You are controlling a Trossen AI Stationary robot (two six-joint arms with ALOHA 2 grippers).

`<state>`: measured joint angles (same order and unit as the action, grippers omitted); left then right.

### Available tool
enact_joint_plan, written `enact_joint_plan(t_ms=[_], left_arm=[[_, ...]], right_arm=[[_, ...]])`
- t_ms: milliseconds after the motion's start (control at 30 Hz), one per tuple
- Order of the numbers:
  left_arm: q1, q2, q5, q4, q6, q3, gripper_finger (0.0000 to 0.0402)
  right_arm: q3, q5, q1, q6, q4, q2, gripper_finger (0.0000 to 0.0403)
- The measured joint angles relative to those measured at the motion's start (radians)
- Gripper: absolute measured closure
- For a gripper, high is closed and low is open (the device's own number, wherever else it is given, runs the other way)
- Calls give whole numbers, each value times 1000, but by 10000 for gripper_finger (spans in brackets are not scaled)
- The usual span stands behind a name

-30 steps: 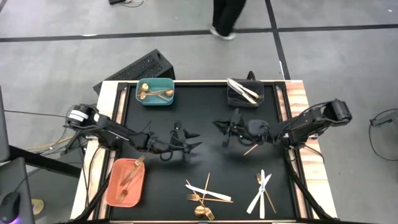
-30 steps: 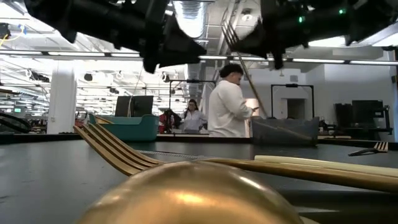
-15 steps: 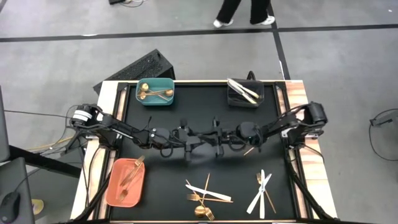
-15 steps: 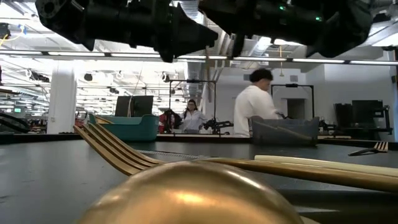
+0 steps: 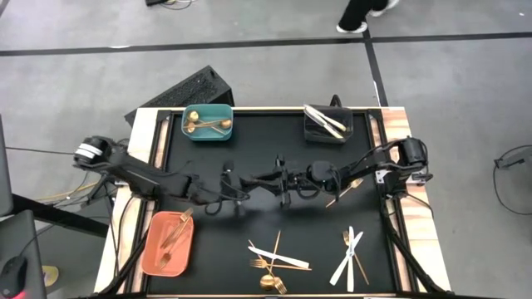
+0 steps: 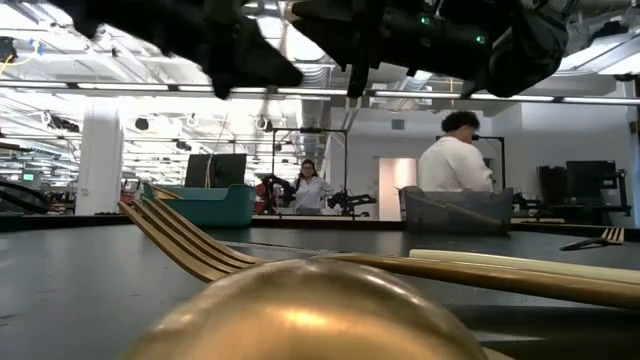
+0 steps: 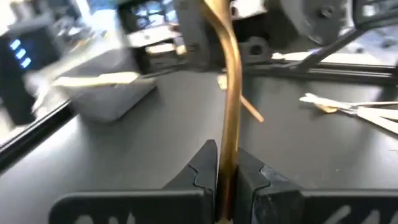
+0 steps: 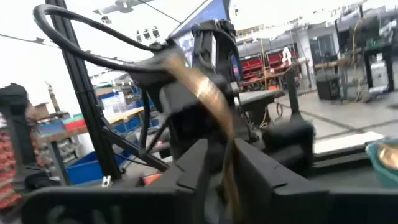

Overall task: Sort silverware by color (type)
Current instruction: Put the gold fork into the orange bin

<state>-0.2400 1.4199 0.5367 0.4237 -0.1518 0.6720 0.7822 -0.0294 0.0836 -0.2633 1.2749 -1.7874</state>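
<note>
Both arms meet over the middle of the counter [image 5: 208, 249], and it looks to me like a handover of one gold utensil [image 7: 229, 99] from one arm to the other, partway through the sorting. The left pincer [image 7: 225, 169] has its fingers pressed tight on the slim gold handle, which rises between them and bends away toward the other arm. The right pincer [image 8: 219, 163] has a gold piece between its fingers too, and from above its tip [image 5: 278, 179] sits right against the left one, but I can't tell whether its fingers are clamping or slack. Next, by my guess, one pincer must let go cleanly while the other keeps its pinch, then carry the piece to a bin; the risk is a drop onto the counter if both release. Elsewhere, gold spoons lie in the teal bin [image 5: 226, 133], white knives in the dark bin [image 5: 313, 131], gold pieces on the salmon tray [image 5: 150, 249], and unsorted gold forks [image 5: 268, 266] and white knives [image 5: 347, 259] lie along the near edge. A thin gold stick [image 5: 345, 189] lies under the right arm.
</note>
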Motion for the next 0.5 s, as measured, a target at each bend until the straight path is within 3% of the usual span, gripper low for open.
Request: enact_joint_plan(t_ms=[100,233,367,500], left_arm=[[-60,-140,91,-281,-175,0,397],[-185,-336,115,-604,-554,0,399],[-412,-473,37,-844,-880,0,399],[-700,-519,171,-1093,-1312,0,400]], right_arm=[[0,9,-14,-27,-6,0,267],[-1,9,-14,-19,-41,0,236],[-1,9,-27,-24,-116,0,219],[-1,8,-28,-19,-180,0,214]])
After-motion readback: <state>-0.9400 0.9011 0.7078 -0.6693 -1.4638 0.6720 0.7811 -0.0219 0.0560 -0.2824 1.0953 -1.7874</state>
